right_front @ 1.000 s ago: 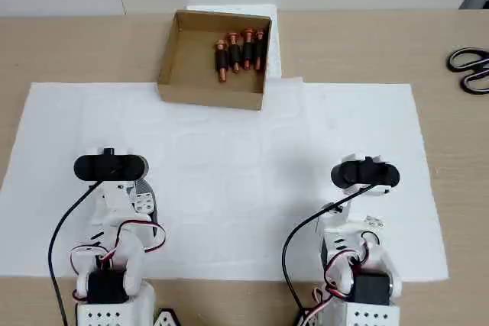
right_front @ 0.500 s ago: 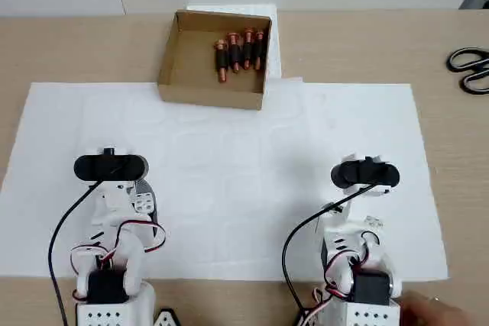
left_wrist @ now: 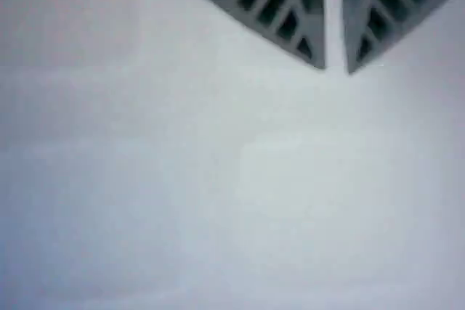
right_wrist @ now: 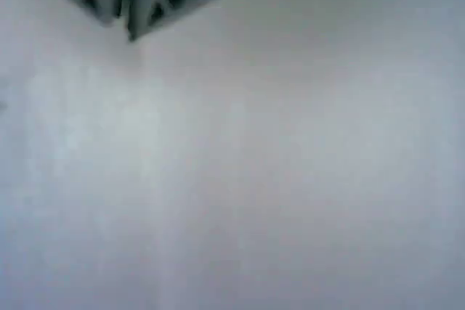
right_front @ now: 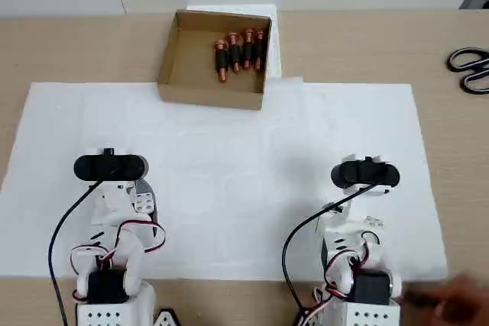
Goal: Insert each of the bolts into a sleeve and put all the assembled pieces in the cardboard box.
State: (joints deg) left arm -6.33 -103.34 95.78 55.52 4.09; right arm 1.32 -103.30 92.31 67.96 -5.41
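1. The left hand (left_wrist: 333,63) has its two ribbed fingers drawn almost together, with a thin slit between the tips. It holds nothing and hangs just over the white sheet (right_front: 229,158).
2. The right hand (right_wrist: 125,23) has its fingers together at the tips. It also holds nothing and hangs over the same sheet.
3. In both wrist views the fingers are cut off by the frame, and whether the tips touch the sheet cannot be told.
4. From above, two arms (right_front: 114,219) (right_front: 355,227) sit folded at the sheet's near edge. A black housing on each covers what lies beneath it, and the left arm is the one on the left of the view.
5. The scissors (right_front: 470,69) on the counter (right_front: 76,43) are cut off at the edge of the high view.
6. The cardboard box (right_front: 210,95) stands open at the sheet's far edge, well apart from both arms.
7. Four bolts in sleeves (right_front: 240,53) lie side by side in the box. They are copper-coloured with dark sleeves and lie toward one side wall.
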